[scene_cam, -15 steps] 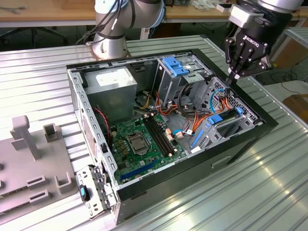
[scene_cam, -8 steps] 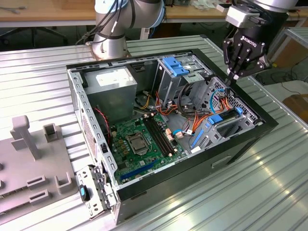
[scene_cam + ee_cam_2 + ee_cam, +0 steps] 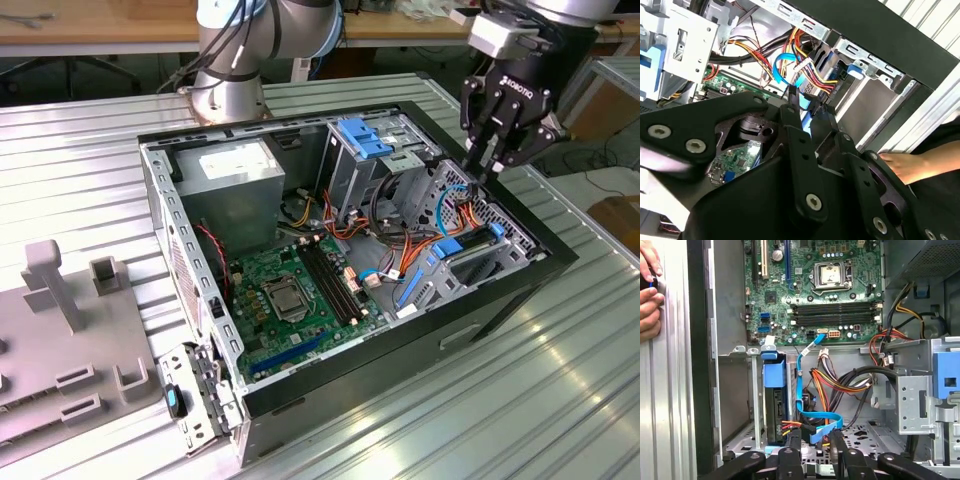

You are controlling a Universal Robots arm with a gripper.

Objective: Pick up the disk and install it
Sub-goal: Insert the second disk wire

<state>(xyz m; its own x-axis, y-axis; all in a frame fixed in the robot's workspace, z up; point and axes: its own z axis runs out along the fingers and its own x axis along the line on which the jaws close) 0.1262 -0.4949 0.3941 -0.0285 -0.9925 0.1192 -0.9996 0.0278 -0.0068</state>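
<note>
Here the gripper (image 3: pixel 487 165) hangs over the case's drive end, its fingers part open above a blue cable, gripping no drive. The disk (image 3: pixel 775 407) stands on edge in its bay, below the gripper in the exterior view, long axis running along the bay.

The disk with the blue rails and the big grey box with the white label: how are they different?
The disk looks dark and thin; the grey box is pale and chunky. The disk stands on edge in a narrow slot; the grey box sits flat in a corner. The disk has a bright blue plastic end; the grey box has a white label instead. Both are inside the open computer case, with coloured wires nearby.
</note>
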